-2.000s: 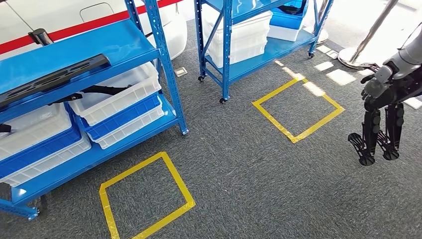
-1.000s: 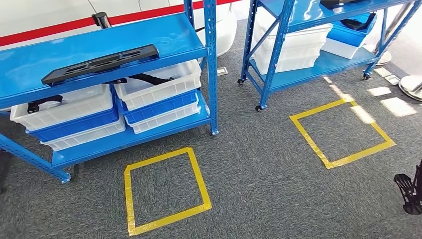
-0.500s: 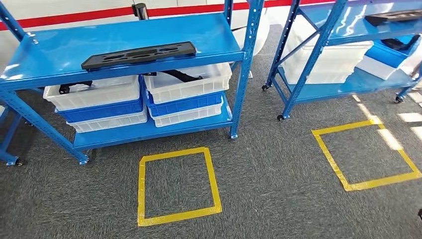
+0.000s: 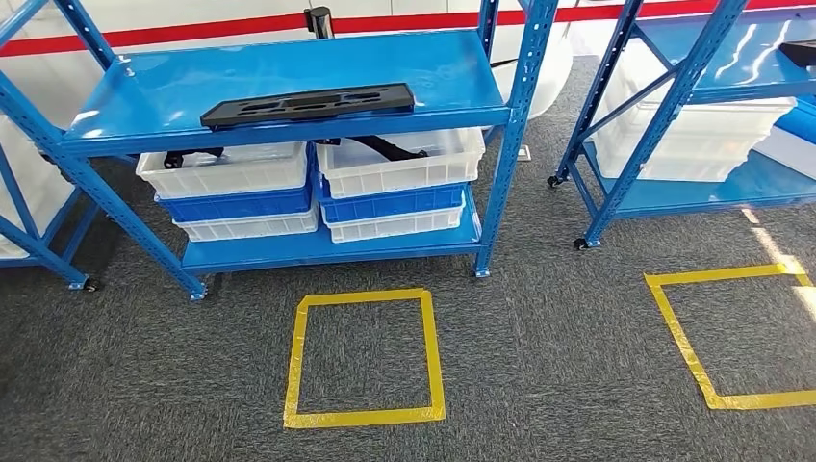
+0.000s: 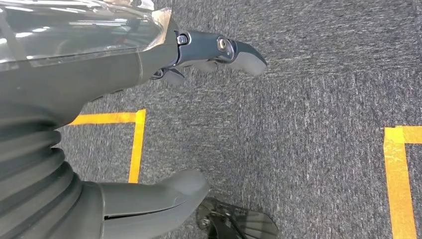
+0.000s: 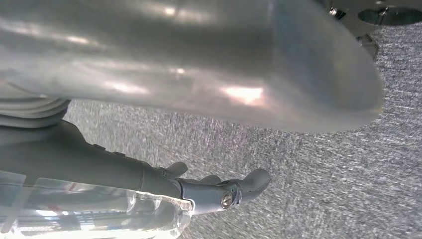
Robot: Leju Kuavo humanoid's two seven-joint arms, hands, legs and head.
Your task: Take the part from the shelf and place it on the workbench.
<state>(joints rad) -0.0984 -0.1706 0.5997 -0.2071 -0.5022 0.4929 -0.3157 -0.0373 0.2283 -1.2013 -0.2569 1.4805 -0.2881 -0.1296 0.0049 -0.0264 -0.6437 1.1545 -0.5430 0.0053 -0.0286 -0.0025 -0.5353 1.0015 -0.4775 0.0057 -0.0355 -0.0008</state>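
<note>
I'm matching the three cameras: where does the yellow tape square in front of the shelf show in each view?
Head view: the yellow tape square lies on the carpet, lower centre, before the shelf.
Left wrist view: a taped corner, possibly this square.
Right wrist view: not in it.
Shared landmark: the carpet.

Second shelf (image 4: 731,58) at right cut by picture edge; dark item (image 4: 801,50) on its top deck clipped, kind unclear. Black pieces in white bins (image 4: 231,168) under near shelf's top deck (image 4: 289,72) mostly hidden by deck's front edge. Yellow tape square (image 4: 731,337) at right cut off by edge. Left robot hand (image 5: 149,124): fingers mostly hidden behind palm cover. Right robot hand (image 6: 149,184): large blurred silver shape covers much of it, finger spread unclear.
</note>
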